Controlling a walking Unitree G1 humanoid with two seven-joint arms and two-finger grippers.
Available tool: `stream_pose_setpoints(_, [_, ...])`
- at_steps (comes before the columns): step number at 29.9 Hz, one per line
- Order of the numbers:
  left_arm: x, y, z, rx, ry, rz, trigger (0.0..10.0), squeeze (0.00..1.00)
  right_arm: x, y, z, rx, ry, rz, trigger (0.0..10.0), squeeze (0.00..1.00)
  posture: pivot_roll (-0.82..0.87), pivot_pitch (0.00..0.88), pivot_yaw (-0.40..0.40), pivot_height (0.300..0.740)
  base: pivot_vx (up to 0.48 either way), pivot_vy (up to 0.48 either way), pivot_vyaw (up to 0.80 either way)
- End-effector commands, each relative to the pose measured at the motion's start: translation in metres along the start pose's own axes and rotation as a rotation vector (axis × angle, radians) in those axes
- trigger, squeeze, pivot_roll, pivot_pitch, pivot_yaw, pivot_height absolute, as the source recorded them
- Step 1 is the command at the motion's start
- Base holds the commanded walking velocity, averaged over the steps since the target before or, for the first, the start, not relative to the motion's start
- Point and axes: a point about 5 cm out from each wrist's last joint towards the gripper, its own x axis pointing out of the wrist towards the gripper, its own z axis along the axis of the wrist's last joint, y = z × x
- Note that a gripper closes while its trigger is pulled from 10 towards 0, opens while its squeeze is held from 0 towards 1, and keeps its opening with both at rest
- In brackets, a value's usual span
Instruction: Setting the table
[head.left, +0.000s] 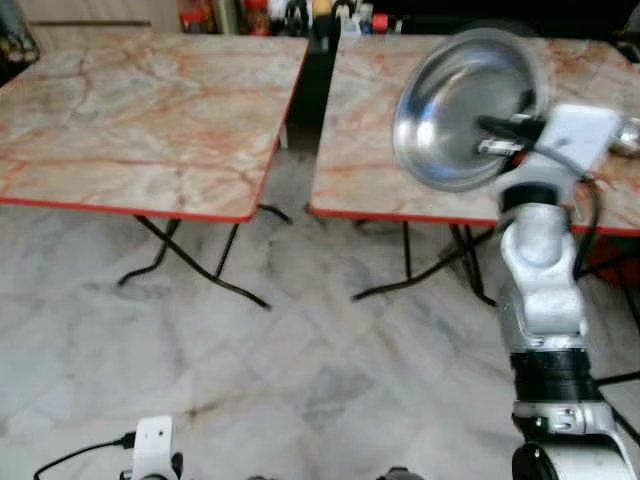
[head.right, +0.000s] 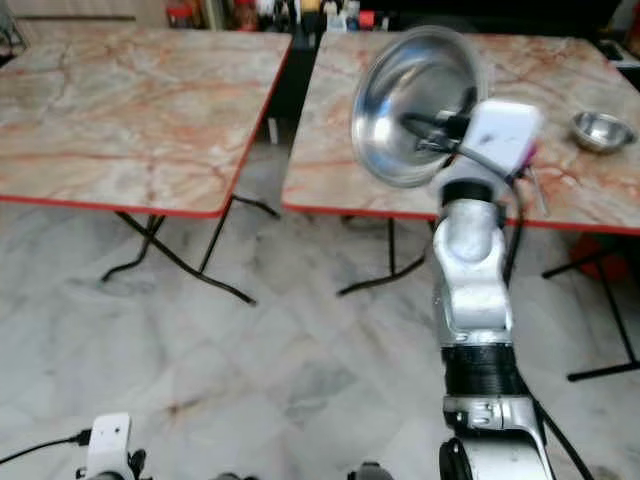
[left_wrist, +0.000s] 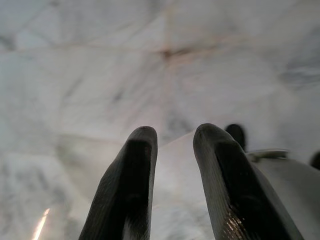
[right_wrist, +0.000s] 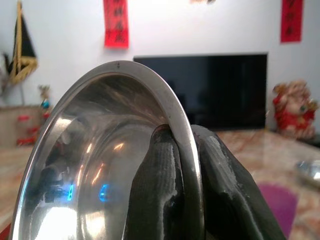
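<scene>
My left gripper (left_wrist: 172, 165) hangs low at bottom left of frame over the marble floor (head.left: 300, 350), fingers slightly apart, holding nothing. My right gripper (right_wrist: 182, 175) is raised at right, fingers pinched tight on the rim of a steel plate (head.left: 462, 105), one inside, one outside. Plate sits upper right, up on edge, hollow face turned toward frame left; round, no real long axis. Held high likely to clear the right marble table (head.right: 340, 130). Small steel bowl (head.right: 601, 130) already on it, far right.
</scene>
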Motion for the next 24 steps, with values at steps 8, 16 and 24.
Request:
stream_pose_setpoints(8, [-0.002,-0.003,-0.007,-0.010,0.020,0.002,10.0,0.00,-0.028,-0.022,-0.061,-0.059,0.200,-0.025,10.0,0.00,-0.07,0.170,0.026,0.740,0.000,0.480,0.00])
stream_pose_setpoints(16, [-0.001,-0.002,-0.005,-0.009,0.009,0.006,10.0,0.00,-0.073,-0.030,-0.137,-0.061,0.498,0.009,10.0,0.00,-0.05,0.181,0.029,0.740,0.000,0.480,0.00])
stream_pose_setpoints(24, [-0.001,-0.001,-0.002,0.000,0.007,0.002,10.0,0.00,-0.110,-0.035,-0.175,-0.089,0.693,0.043,10.0,0.00,-0.05,0.185,0.036,0.740,0.000,0.480,0.00])
